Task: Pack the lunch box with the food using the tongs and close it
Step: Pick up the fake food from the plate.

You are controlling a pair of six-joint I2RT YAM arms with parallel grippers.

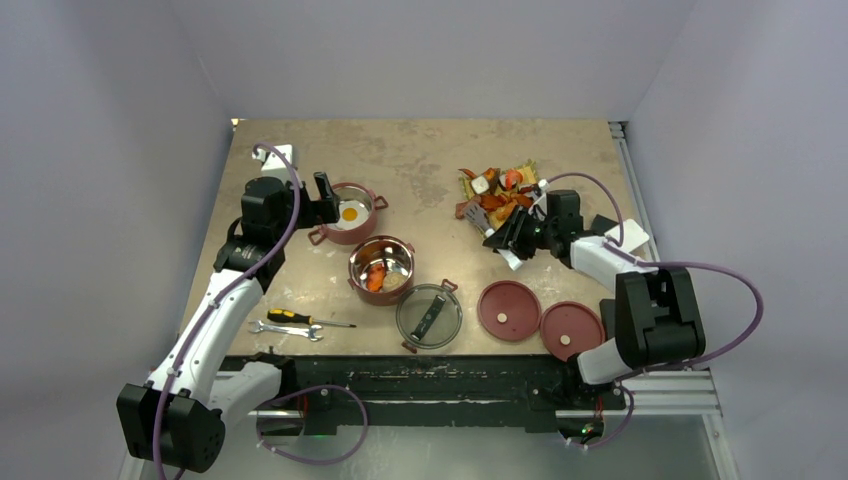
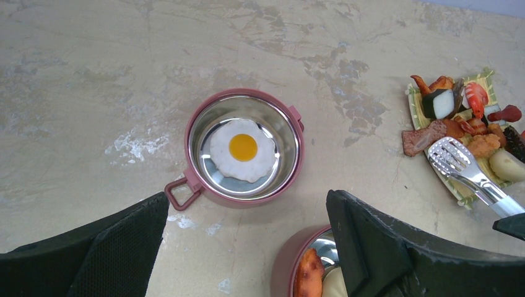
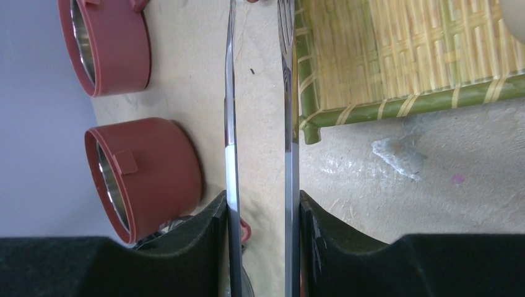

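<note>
From above, my right fingers [image 1: 518, 236] hold the tongs [image 1: 490, 220] at the food [image 1: 497, 188] heap, far right; the lunch box [image 1: 381, 268] bowls wait at centre. Left wrist: left fingers [image 2: 117, 247] spread, empty, above the egg bowl [image 2: 192, 133]. Right wrist: tongs clamped; next I'd pinch one piece.

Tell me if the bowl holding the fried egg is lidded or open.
Open. The bowl shows its fried egg uncovered; both red lids lie on the table apart.

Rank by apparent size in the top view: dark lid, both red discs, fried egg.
1. Dark lid, left red disc, right red disc: nearly alike, so I cannot rank them.
2. Fried egg: clearly smallest.
</note>
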